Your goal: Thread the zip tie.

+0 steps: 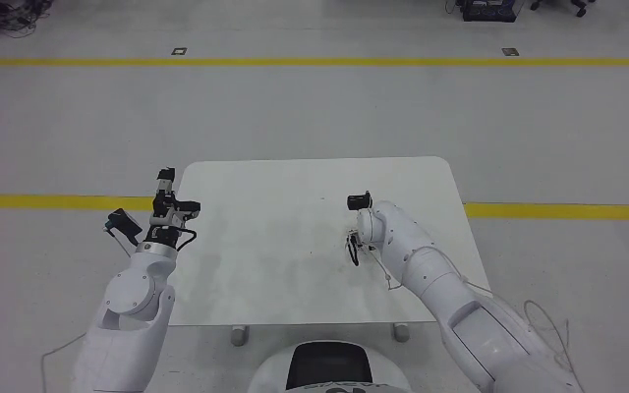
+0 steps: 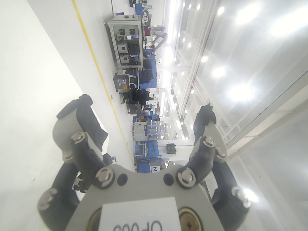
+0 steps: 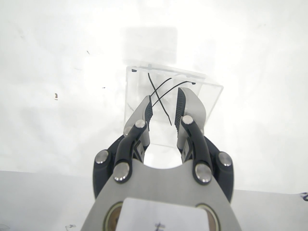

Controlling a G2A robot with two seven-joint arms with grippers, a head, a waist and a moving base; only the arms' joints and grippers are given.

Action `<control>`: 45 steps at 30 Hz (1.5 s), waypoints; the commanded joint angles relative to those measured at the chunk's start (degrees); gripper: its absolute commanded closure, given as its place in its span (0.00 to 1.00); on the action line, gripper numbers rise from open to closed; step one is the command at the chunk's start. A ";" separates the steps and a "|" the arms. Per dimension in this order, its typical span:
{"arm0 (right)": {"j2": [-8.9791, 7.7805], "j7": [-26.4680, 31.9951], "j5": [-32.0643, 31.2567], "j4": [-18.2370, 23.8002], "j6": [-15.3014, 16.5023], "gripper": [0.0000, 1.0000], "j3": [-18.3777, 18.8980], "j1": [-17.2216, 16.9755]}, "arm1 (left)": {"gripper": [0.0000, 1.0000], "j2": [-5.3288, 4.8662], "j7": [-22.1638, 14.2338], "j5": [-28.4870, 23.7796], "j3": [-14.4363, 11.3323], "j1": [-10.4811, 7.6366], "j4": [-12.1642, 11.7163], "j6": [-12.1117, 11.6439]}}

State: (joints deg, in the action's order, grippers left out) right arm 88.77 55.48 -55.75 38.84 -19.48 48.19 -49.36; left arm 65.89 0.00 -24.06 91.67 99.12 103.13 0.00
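The right gripper (image 3: 163, 93), partly open, hangs just above crossed zip ties (image 3: 155, 93) in a clear box (image 3: 211, 97), right of the table's (image 1: 275, 196) middle. The left gripper (image 2: 144, 103) gapes wide at its left edge.

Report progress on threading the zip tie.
Nothing looks done: the zip ties lie loose and crossed in the clear box. In hand: the right gripper hangs over them, jaws open, gripping nothing. The left gripper is open and empty. Left: grasping a tie and threading it.

Rounded white arms (image 1: 442, 285), each gripper (image 3: 163, 93) silver-plated with black links and round screws (image 3: 187, 120).
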 commanded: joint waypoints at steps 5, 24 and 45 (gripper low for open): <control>1.00 -1.31 0.64 -3.02 0.00 0.84 -0.32 1.07 | 0.00 0.00 0.00 0.00 0.00 0.00 0.00 0.00; 3.66 -4.54 2.28 -10.51 0.02 0.90 -0.87 3.72 | 0.00 0.00 0.00 0.00 0.00 0.00 0.00 0.00; 5.54 -6.24 3.19 -16.16 0.99 0.85 -1.37 5.99 | 0.00 0.00 0.00 0.00 0.00 0.00 0.00 0.00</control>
State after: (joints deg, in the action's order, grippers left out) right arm 94.26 49.22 -52.47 22.78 -18.45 46.86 -43.43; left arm 65.89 0.00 -24.06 91.67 99.12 103.13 0.00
